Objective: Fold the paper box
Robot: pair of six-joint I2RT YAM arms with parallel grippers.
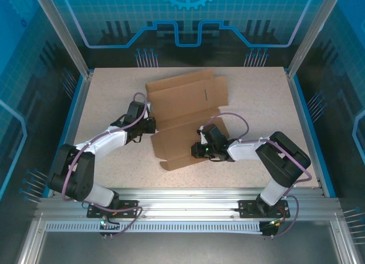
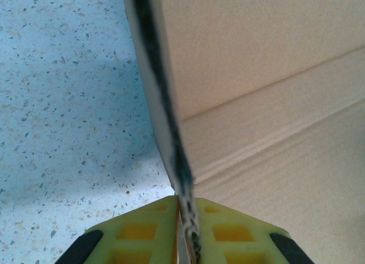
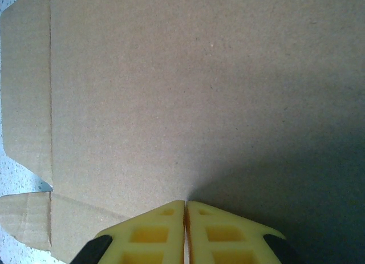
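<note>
The paper box [image 1: 185, 107] is a brown die-cut cardboard sheet lying mostly flat mid-table. At its left edge, my left gripper [image 1: 151, 125] is shut on a side flap. In the left wrist view that flap [image 2: 165, 116] stands upright, edge-on, pinched between the yellow fingers [image 2: 142, 230] of the gripper [image 2: 185, 218], with the creased panel [image 2: 274, 104] to its right. My right gripper [image 1: 197, 150] is over the sheet's near panel. In the right wrist view it [image 3: 186, 206] is shut, holding nothing, tips right at the flat cardboard [image 3: 188, 93].
The speckled table [image 1: 102, 98] has open room left and right of the sheet. Blue rails and transparent walls [image 1: 74, 98] bound the sides and back. An aluminium frame [image 1: 182, 198] with both arm bases runs along the near edge.
</note>
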